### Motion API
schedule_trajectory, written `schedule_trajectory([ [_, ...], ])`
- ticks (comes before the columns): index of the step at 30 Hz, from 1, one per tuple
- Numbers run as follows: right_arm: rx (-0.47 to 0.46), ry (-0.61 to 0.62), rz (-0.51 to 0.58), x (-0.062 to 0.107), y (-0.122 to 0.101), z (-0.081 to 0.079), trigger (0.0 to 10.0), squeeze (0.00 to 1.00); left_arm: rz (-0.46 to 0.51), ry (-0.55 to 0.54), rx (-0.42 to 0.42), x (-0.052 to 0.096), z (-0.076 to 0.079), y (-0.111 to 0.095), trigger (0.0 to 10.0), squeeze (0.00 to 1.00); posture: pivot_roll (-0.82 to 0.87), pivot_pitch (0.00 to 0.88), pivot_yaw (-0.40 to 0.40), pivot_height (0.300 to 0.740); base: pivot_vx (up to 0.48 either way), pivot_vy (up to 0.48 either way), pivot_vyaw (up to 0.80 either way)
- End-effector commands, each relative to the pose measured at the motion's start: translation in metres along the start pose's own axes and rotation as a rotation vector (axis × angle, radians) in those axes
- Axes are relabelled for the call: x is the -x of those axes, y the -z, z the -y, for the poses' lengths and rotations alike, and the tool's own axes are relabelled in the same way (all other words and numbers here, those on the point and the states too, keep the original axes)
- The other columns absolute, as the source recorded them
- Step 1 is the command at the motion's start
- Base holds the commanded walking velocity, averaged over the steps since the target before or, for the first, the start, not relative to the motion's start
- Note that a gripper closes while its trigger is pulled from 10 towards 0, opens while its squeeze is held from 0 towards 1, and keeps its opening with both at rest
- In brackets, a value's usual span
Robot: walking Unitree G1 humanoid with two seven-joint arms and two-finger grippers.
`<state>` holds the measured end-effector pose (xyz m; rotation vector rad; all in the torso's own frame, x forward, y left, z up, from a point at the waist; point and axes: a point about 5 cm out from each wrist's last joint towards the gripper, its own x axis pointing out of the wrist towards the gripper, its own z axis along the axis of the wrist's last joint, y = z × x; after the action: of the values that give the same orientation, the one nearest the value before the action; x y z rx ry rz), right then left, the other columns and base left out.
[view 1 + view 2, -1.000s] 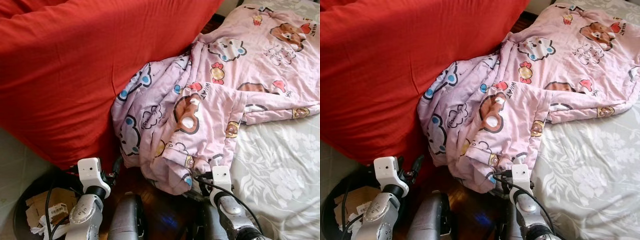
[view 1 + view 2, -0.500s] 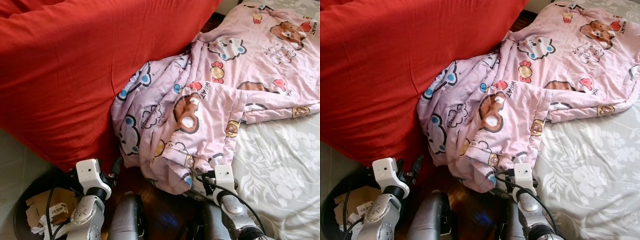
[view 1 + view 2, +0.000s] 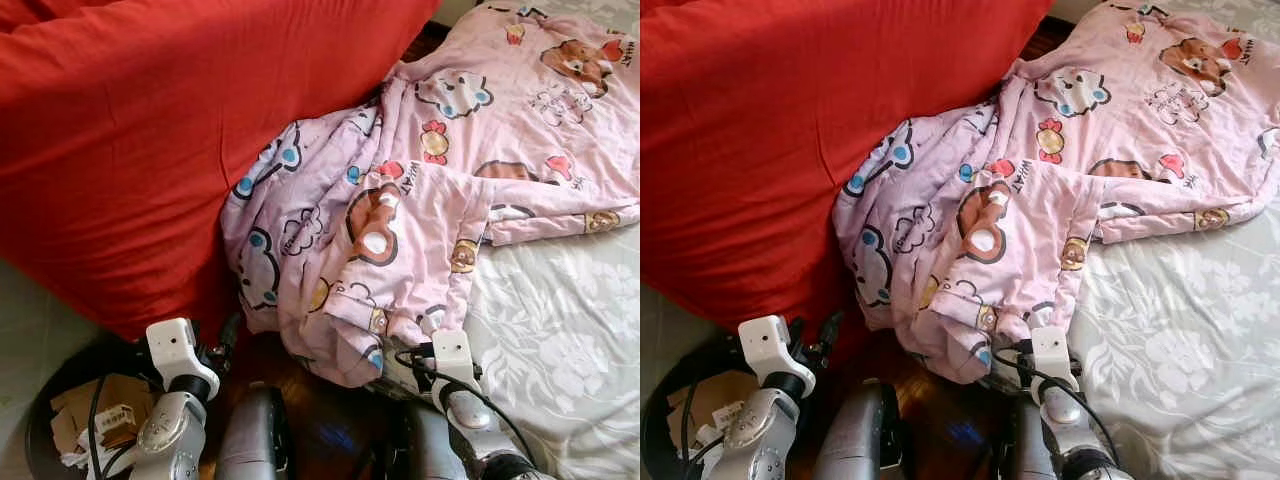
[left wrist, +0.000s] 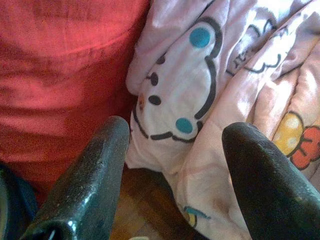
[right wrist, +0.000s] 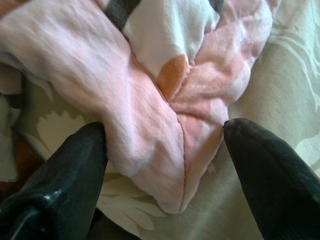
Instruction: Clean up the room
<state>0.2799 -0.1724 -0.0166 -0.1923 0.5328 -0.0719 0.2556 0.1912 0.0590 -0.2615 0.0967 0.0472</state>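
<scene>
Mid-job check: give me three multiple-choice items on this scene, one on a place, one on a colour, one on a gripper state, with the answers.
1. Where does the pink cartoon-print quilt hang down?
A. between the big red cushion and the bed with the grey floral sheet
B. inside a drawer
C. on a chair

2. What colour is the cushion?
A. blue
B. red
C. green

3. How are the right gripper's fingers?
A. shut on a cup
B. folded away
C. open, either side of a quilt corner

Answers: 1 A, the quilt spills off the sheet beside the cushion. 2 B, plainly red. 3 C, the right wrist view shows the fingers apart around the corner.
</scene>
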Motion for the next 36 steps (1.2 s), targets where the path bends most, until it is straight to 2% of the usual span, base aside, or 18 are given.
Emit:
schedule_trajectory([
  [1,0.02,0.003,-0.05,0.003,0.011,-0.001,10.0,0.0,-0.017,-0.02,-0.002,0.005,-0.004,0.003,10.0,0.0,0.12,0.308,0.023,0.634,0.0,0.0,0.0],
  [3,0.023,0.008,-0.055,0.003,0.012,0.001,10.0,0.0,-0.019,-0.019,-0.003,0.006,-0.003,0.003,10.0,0.0,0.12,0.311,0.022,0.634,0.0,0.0,0.0],
  [4,0.029,0.009,-0.059,0.003,0.013,0.001,7.0,0.0,-0.018,-0.018,-0.003,0.006,-0.002,0.003,10.0,0.0,0.12,0.312,0.022,0.634,0.0,0.0,0.0],
  [5,0.036,0.011,-0.068,0.003,0.014,0.001,0.0,0.0,-0.018,-0.018,-0.002,0.006,-0.002,0.003,10.0,0.0,0.13,0.314,0.022,0.634,0.0,0.0,0.0],
  [18,0.024,0.004,-0.073,0.003,0.015,0.0,0.0,0.0,-0.02,-0.019,-0.005,0.007,-0.002,0.003,10.0,0.0,0.13,0.315,0.023,0.634,0.0,0.0,0.0],
  [36,-0.014,-0.054,-0.017,0.002,0.005,-0.009,0.0,0.0,-0.028,-0.012,-0.024,0.001,0.0,0.005,10.0,0.0,0.12,0.289,0.019,0.634,0.0,0.0,0.0],
])
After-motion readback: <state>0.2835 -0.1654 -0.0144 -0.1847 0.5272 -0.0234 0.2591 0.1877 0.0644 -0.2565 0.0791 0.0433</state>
